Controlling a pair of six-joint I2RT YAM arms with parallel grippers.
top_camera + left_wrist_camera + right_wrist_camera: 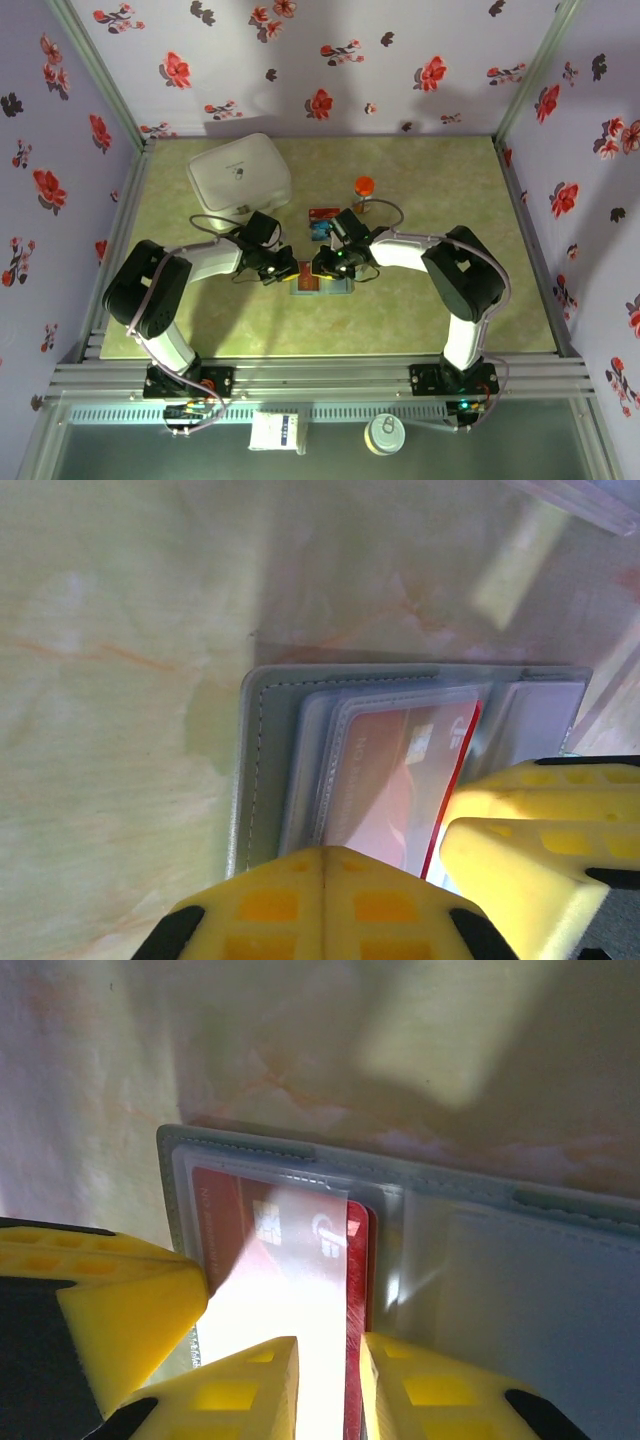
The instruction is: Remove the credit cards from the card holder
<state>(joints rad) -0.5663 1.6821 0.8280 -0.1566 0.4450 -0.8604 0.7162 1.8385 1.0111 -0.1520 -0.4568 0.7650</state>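
Neatly stitched grey card holder, glossy red credit card inside

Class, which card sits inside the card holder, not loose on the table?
The red card, tucked in the card holder; the other cards lie bare by the orange-capped bottle.

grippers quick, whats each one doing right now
left gripper: closed at the wallet edge; cannot tell if it pinches it
right gripper: slightly open, fingers either side of the red card edge, no grip seen
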